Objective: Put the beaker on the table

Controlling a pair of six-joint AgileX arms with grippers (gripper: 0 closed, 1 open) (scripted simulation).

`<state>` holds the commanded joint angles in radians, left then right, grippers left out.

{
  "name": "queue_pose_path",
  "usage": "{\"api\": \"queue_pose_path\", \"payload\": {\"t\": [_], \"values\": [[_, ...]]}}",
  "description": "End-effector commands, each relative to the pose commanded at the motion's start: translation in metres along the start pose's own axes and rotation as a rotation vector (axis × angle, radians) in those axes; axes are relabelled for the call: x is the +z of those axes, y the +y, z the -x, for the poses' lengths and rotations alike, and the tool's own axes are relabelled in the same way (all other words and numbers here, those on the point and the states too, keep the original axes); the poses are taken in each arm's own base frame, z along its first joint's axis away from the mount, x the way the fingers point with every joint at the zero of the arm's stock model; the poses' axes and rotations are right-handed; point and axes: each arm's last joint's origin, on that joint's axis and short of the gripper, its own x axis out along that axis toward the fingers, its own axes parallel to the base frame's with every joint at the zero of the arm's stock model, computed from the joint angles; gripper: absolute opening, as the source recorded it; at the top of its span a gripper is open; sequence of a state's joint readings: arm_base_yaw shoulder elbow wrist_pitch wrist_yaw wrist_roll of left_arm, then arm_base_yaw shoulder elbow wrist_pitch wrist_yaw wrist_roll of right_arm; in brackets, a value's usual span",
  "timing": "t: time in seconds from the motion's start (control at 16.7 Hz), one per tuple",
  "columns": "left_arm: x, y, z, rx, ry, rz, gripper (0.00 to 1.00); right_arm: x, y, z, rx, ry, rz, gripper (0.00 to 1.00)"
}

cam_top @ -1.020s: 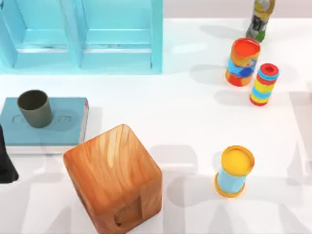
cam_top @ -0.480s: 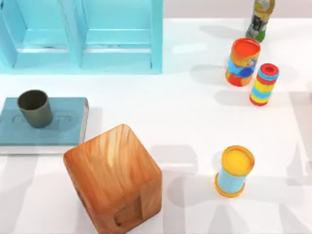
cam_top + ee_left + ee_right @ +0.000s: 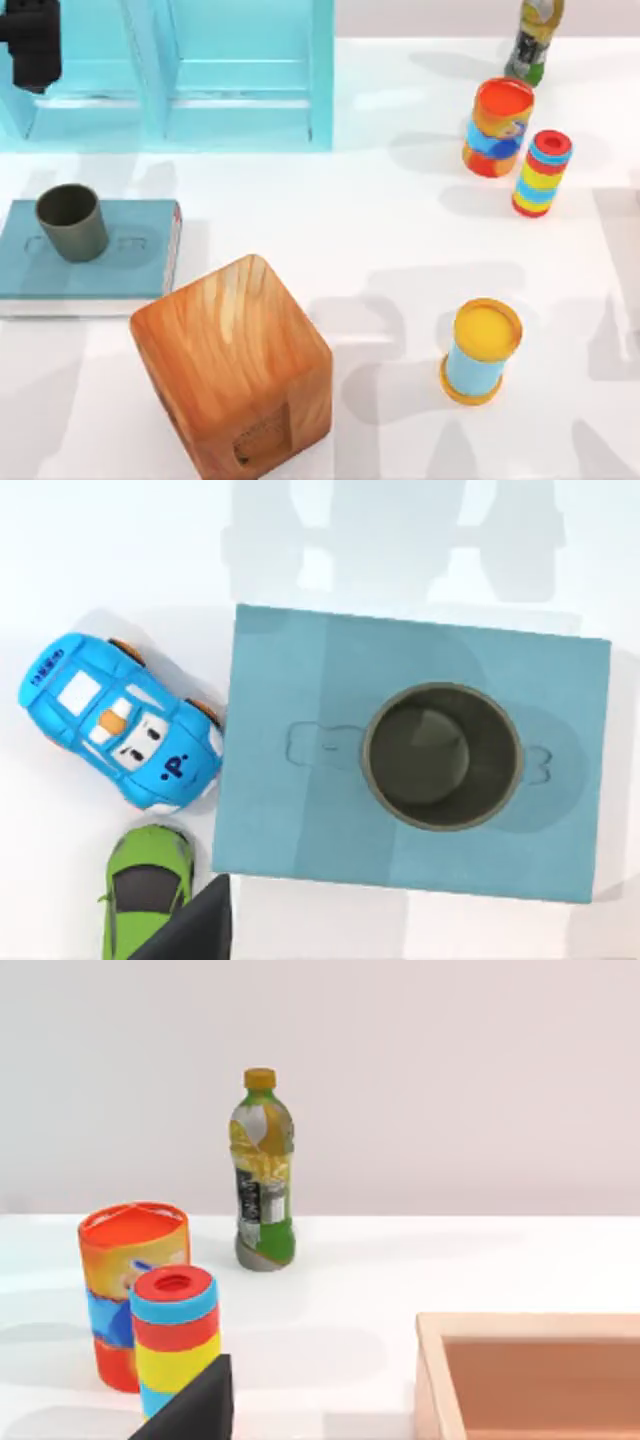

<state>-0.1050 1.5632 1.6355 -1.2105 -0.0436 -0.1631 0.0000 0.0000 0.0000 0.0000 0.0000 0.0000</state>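
From above, the left arm shows as a dark block at the table's far left corner, over the blue cabinet. Whether its jaws stand open or closed cannot be told. The beaker stands upright on a teal slab at the left side, nearer than the arm and apart from it. A wooden cube sits just right of the slab. Three striped cylinders and a bottle stand on the right.

The left wrist camera looks straight down into the beaker, centred on the slab. A blue toy car touches the slab's edge; a green car lies beside it.

The right wrist camera faces the bottle, two cylinders and a wooden tray.
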Motion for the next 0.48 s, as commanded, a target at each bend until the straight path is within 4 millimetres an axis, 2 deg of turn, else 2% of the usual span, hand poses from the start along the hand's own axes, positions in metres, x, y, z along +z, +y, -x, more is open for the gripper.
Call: {"api": "queue_pose_path", "payload": {"t": [0.12,0.24,0.36,0.48], "values": [[0.024,-0.015,-0.030,0.000,0.131,-0.031,1.00,0.000,0.000,0.000,0.000,0.000,0.000,1.00],[0.038,-0.028,-0.059,0.003,0.250,-0.059,1.00,0.000,0.000,0.000,0.000,0.000,0.000,1.00],[0.044,-0.038,-0.082,0.010,0.349,-0.081,1.00,0.000,0.000,0.000,0.000,0.000,0.000,1.00],[0.044,-0.044,-0.098,0.017,0.417,-0.093,1.00,0.000,0.000,0.000,0.000,0.000,0.000,1.00]]}}
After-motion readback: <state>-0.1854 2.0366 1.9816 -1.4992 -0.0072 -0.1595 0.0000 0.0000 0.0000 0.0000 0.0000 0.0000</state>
